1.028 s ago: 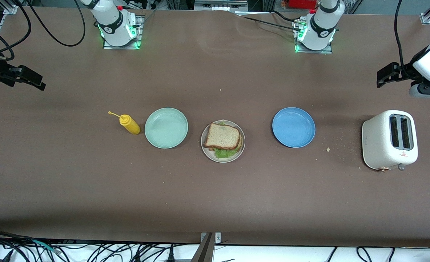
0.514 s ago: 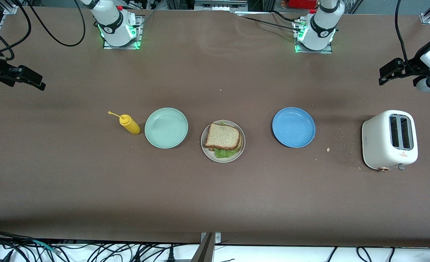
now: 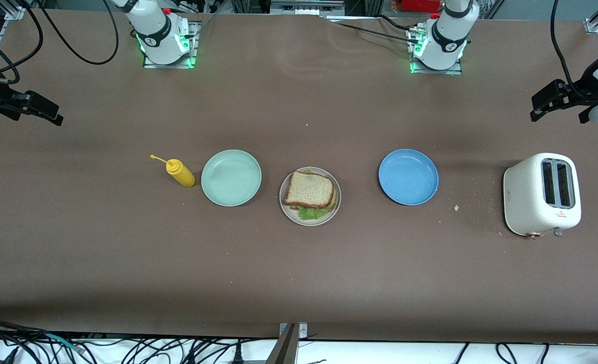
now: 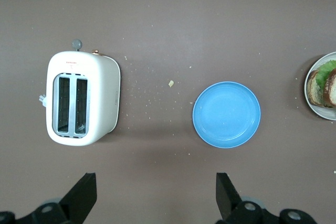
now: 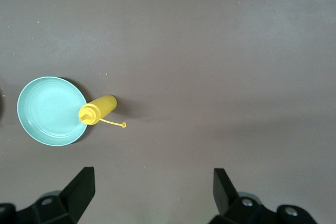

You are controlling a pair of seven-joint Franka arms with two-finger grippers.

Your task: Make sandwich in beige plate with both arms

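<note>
Front view: the beige plate, round and shallow with a raised rim, sits mid-table between the mint-green plate and the blue plate, slightly nearer the front camera than either. On it lies the sandwich: a square slice of speckled light brown bread with darker crust on top, crinkled green lettuce poking out at the edge nearer the camera, and a second slice just showing beneath. Both neighbouring plates are smooth, glossy, and hold nothing.

A yellow squeeze bottle lies tipped just beside the mint-green plate, toward the right arm's end, thin nozzle cap trailing off on its tether. A white toaster, rounded, matte, with two dark slots, stands toward the left arm's end; pale crumbs dot the brown table between it and the blue plate.

Left gripper hangs high over the table near the toaster, black fingers spread wide, nothing between them. Right gripper hangs over bare table at the right arm's end, fingers equally wide apart, holding nothing. In the left wrist view only a sliver of the sandwich plate shows, the lower slice probably visible there.
</note>
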